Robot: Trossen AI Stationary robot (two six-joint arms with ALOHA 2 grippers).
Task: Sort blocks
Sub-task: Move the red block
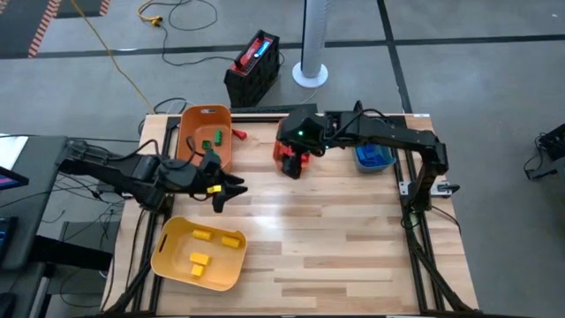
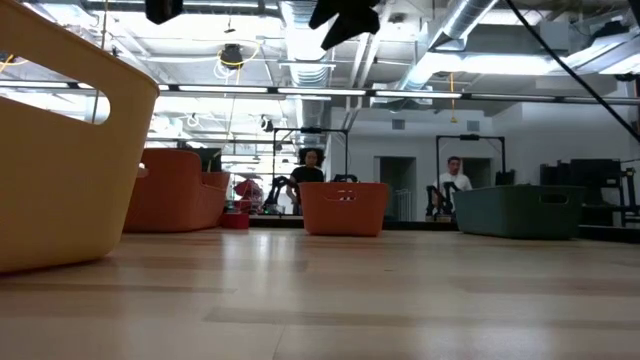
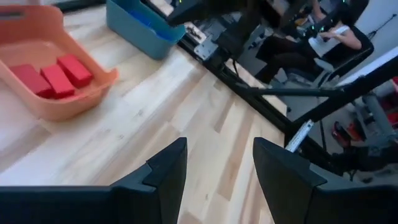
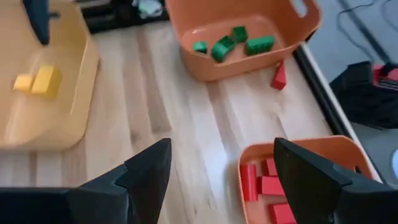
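Sorting is nearly done: our right gripper hangs open and empty, so next we fetch the stray red block; left gripper open too.

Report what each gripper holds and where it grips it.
Nothing is held: the left gripper and right gripper are both open and empty.

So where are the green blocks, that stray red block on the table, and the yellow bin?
green blocks (image 4: 225, 46), right wrist view, on the middle block in the orange bin.
stray red block (image 4: 279, 76), right wrist view, on its upper face.
yellow bin (image 1: 169, 261), high view, on its bare floor.
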